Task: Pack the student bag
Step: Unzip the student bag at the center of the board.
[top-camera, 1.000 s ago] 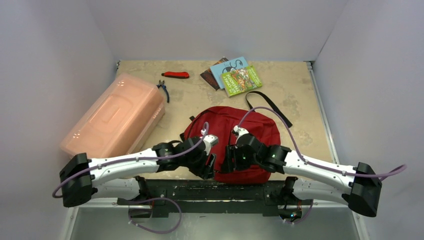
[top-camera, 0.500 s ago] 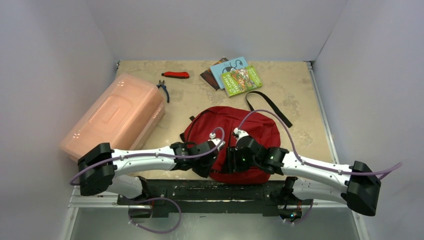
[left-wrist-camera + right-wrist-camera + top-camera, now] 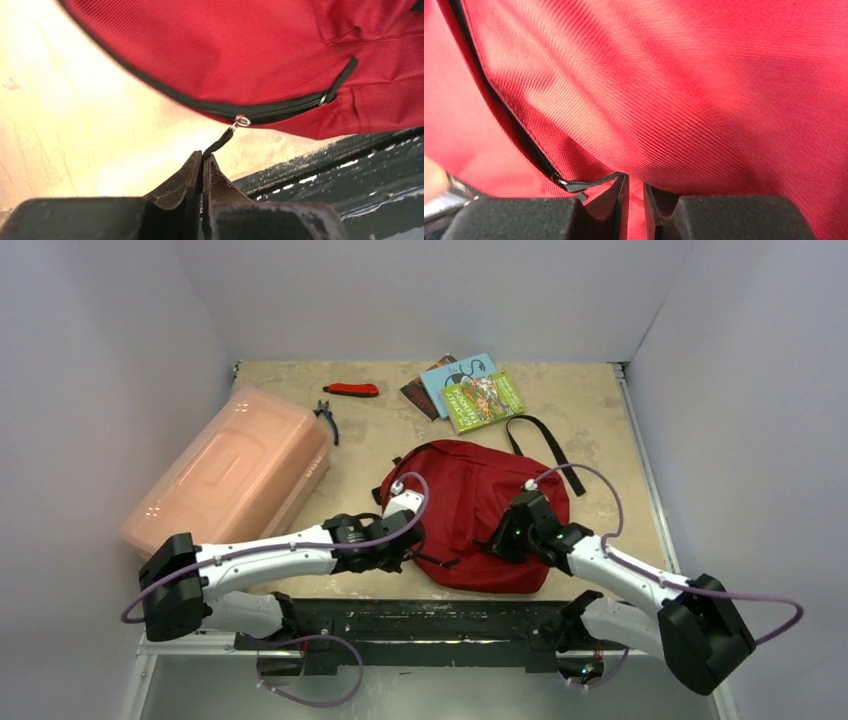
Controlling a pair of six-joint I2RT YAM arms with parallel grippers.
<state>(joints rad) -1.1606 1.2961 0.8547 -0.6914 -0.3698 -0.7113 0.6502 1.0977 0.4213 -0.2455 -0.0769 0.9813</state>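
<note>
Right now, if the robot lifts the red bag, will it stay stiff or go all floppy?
Probably floppy: the bag is thin cloth lying low and wrinkled, so it should sag. It seems nearly empty, so probably light. Tugged by the pull in the left pincer, it may slide on the table unless the right pincer, at a second pull, holds it.

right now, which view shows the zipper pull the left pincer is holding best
Left wrist: the pull runs clearly from the slider on the bag into the shut left pincer. The top view shows it only as a thin dark line. The right wrist view shows a second pull.
</note>
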